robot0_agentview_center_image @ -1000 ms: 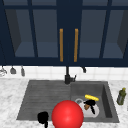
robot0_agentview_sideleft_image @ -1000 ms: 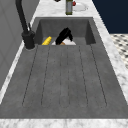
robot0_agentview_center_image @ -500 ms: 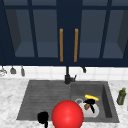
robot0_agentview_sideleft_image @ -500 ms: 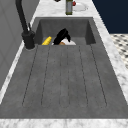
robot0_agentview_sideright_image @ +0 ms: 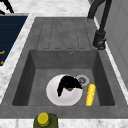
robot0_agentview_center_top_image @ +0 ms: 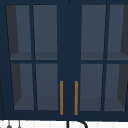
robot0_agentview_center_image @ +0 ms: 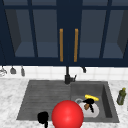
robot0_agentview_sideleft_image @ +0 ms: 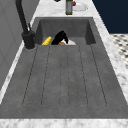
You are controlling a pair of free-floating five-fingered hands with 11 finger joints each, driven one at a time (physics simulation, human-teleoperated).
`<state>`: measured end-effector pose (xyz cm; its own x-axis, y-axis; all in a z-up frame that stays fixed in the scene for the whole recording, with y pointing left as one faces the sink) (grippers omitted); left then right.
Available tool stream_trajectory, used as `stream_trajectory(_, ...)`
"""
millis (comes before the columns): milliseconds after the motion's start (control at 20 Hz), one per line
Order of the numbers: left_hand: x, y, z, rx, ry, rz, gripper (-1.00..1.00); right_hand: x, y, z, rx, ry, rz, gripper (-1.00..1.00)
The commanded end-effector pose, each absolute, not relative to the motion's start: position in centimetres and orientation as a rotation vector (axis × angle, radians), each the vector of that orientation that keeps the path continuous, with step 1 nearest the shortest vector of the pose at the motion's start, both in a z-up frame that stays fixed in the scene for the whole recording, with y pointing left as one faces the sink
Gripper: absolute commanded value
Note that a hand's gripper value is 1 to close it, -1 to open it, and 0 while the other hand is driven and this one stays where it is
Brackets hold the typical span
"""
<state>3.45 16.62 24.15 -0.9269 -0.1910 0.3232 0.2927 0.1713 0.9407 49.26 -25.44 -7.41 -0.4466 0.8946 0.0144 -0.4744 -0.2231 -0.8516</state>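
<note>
My right hand (robot0_agentview_center_image: 89,102) hangs over a white plate (robot0_agentview_center_image: 96,112) in the sink basin (robot0_agentview_center_image: 106,100), fingers curled down round a small brown thing (robot0_agentview_center_image: 86,106). The right side view shows this hand (robot0_agentview_sideright_image: 68,82) on the plate (robot0_agentview_sideright_image: 53,96) with the brown thing (robot0_agentview_sideright_image: 70,88) under it. It also appears in the left side view (robot0_agentview_sideleft_image: 60,38). A yellow corn cob (robot0_agentview_center_image: 91,97) lies just behind the plate, beside the drain (robot0_agentview_sideright_image: 82,80). My left hand (robot0_agentview_center_image: 43,117) floats at the drainboard's front edge, fingers loose (robot0_agentview_sideright_image: 7,6). A big red ball (robot0_agentview_center_image: 67,114) sits front and centre.
A black faucet (robot0_agentview_center_image: 67,75) stands behind the sink, between the ribbed drainboard (robot0_agentview_center_image: 42,96) and the basin. An olive bottle (robot0_agentview_center_image: 121,96) stands on the marble counter to the right. Utensils (robot0_agentview_center_image: 12,70) hang on the tiled wall at left. Glass-fronted navy cabinets (robot0_agentview_center_top_image: 67,62) are overhead.
</note>
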Motion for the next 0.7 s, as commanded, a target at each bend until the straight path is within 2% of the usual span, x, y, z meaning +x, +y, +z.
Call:
stream_trajectory(0, 3.4, 16.6, 24.2, -0.096, -2.087, -1.808, 0.0, 50.1, -24.6, -8.4, -0.643, -0.994, 1.834, -1.0)
stream_trajectory(450, 3.4, 16.6, 24.2, -0.096, -2.087, -1.808, 0.0, 51.8, -24.5, -9.2, -0.586, -0.913, 1.859, -1.0)
stream_trajectory(500, 3.4, 16.6, 24.2, -0.096, -2.087, -1.808, 0.0, 52.2, -24.3, -9.1, -0.568, -0.904, 1.86, 1.0)
stream_trajectory(650, 3.4, 16.6, 24.2, -0.096, -2.087, -1.808, 0.0, 52.9, -23.8, -7.9, -0.595, -0.953, 1.837, 1.0)
